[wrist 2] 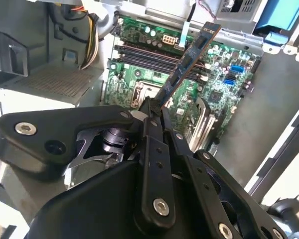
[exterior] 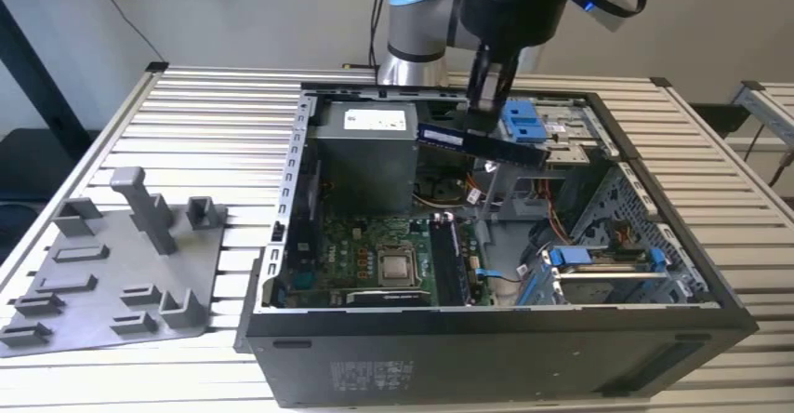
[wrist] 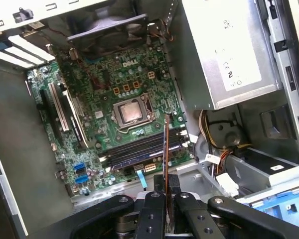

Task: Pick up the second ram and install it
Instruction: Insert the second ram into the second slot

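On my feed the end effector (wrist 2: 152,107) looks matt black with bright metal screw heads, and the memory stick (wrist 2: 189,59) is a dark-blue board with dull black chips. The computer case (exterior: 496,357) is matt dark grey outside, bare grey sheet metal inside, with a shiny metal processor lid (wrist: 129,112). I see the tabletop (exterior: 211,115) as ribbed pale metal and the tray (exterior: 74,311) on it as matt grey plastic.

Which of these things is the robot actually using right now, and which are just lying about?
In use: gripper, shut on the memory stick; open computer case; motherboard's memory slots.
Lying about: grey plastic stand with its tall post, on the slatted table.
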`<state>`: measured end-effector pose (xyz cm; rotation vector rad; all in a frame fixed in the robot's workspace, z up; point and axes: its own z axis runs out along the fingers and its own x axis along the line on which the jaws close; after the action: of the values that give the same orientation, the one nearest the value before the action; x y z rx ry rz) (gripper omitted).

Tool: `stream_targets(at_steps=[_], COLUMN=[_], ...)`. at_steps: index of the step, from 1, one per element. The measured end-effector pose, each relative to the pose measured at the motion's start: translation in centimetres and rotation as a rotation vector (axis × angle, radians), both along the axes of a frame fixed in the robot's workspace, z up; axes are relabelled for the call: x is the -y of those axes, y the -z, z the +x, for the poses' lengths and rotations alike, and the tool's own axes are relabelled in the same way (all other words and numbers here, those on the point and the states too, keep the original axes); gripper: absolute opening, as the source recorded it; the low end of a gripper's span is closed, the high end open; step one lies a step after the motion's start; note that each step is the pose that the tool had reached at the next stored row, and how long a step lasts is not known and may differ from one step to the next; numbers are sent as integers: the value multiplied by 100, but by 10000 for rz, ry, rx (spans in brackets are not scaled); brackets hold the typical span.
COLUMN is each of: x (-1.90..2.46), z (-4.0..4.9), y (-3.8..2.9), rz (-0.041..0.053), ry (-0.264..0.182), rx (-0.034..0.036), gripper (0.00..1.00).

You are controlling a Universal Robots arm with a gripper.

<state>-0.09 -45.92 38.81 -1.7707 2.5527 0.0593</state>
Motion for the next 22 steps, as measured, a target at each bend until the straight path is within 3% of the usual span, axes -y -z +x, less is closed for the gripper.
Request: stream_targets(at_steps=[9,22], x=[0,0], z=[0,2], y=[15,24], rz=[-4,-32], ry=[1404,2746], rx=[-1,-44], gripper=[14,14])
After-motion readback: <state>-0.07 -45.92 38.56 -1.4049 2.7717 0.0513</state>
